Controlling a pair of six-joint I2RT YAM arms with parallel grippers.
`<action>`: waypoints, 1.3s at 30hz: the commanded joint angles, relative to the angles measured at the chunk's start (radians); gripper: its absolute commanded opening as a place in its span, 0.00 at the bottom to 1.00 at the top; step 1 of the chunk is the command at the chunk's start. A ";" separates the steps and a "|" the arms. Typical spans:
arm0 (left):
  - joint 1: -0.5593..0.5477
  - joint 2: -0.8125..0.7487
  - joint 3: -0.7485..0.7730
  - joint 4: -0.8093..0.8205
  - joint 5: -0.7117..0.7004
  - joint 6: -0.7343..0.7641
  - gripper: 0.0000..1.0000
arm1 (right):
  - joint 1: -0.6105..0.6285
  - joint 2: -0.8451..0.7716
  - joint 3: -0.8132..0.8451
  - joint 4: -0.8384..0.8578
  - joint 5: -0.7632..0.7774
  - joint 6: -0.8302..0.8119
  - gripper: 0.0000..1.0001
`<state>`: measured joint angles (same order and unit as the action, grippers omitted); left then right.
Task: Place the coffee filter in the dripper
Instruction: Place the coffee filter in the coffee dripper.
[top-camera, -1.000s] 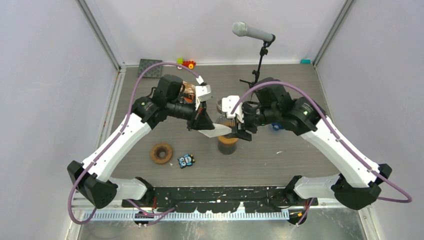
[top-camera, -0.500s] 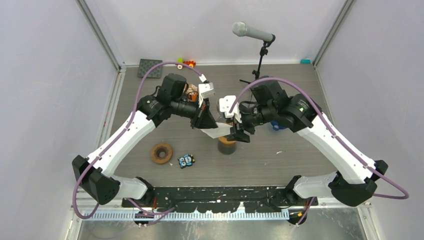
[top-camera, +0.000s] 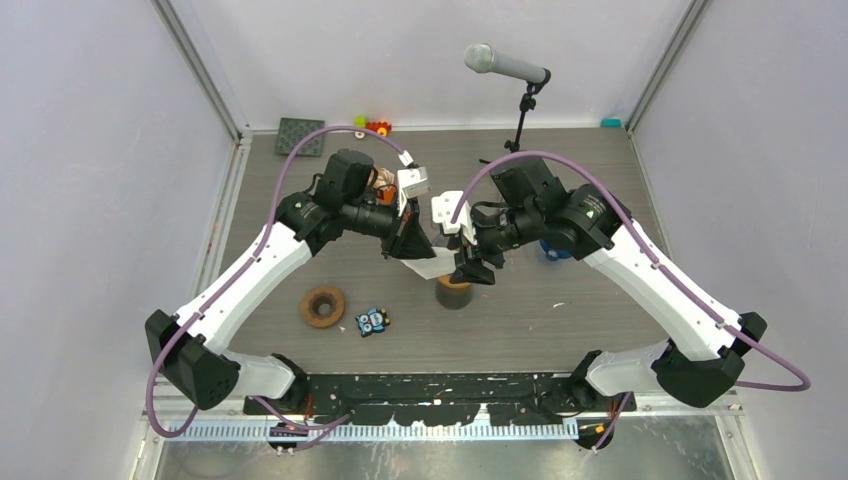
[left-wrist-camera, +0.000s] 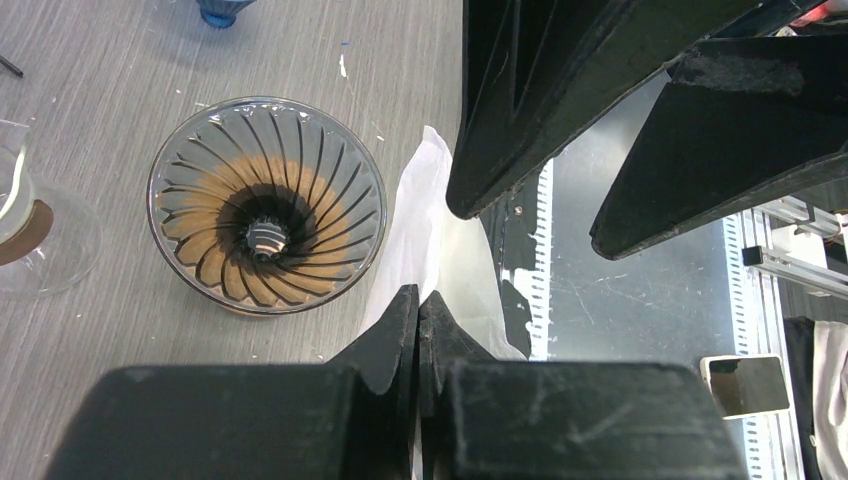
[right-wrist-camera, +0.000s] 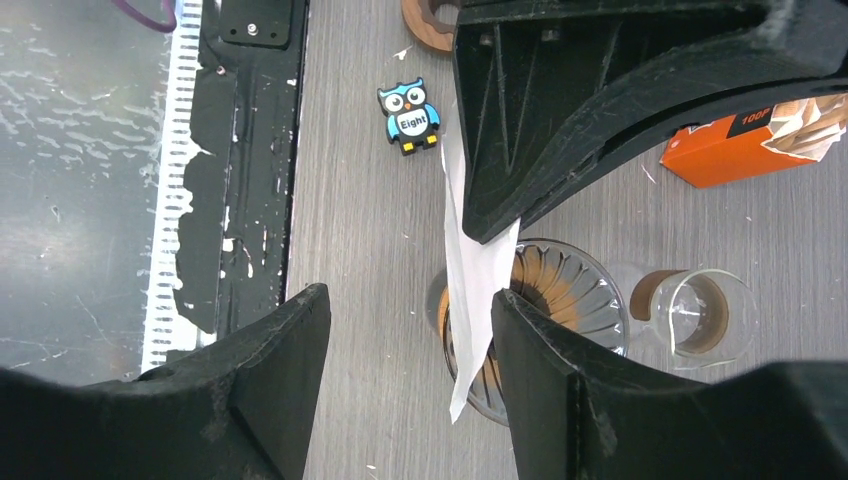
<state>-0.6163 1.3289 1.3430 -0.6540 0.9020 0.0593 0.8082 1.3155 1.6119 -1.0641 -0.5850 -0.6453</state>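
The white paper coffee filter (left-wrist-camera: 440, 240) hangs folded flat from my left gripper (left-wrist-camera: 418, 298), which is shut on its upper edge. The glass dripper (left-wrist-camera: 266, 205), ribbed and brown-tinted, stands on the table just beside and below the filter. In the right wrist view the filter (right-wrist-camera: 470, 270) droops over the dripper's (right-wrist-camera: 575, 290) near rim. My right gripper (right-wrist-camera: 408, 300) is open, its fingers on either side of the filter's lower tip, which lies close to the right finger. From above, the two grippers (top-camera: 412, 245) (top-camera: 468, 270) meet over the dripper (top-camera: 453, 293).
A glass carafe (right-wrist-camera: 700, 315) stands next to the dripper, with an orange filter box (right-wrist-camera: 730, 145) beyond it. A wooden ring (top-camera: 323, 306) and an owl figure (top-camera: 373, 321) lie front left. A microphone stand (top-camera: 520, 120) rises at the back. A blue object (top-camera: 553, 252) sits under the right arm.
My right gripper has moved left toward the hanging filter, staying open. The left gripper shifted slightly right and back with the filter, then held still.
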 joint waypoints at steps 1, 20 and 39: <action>-0.006 -0.027 0.000 0.042 0.018 -0.004 0.00 | 0.003 -0.001 0.024 0.017 -0.037 0.010 0.65; -0.006 -0.026 0.009 0.053 0.017 -0.019 0.00 | 0.013 0.038 -0.018 0.042 -0.023 0.006 0.59; -0.005 -0.076 -0.024 0.124 -0.135 -0.055 0.02 | 0.021 0.050 -0.078 0.096 -0.002 0.019 0.01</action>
<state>-0.6163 1.2919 1.3235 -0.5800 0.8036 0.0082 0.8238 1.3731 1.5303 -1.0054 -0.5877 -0.6270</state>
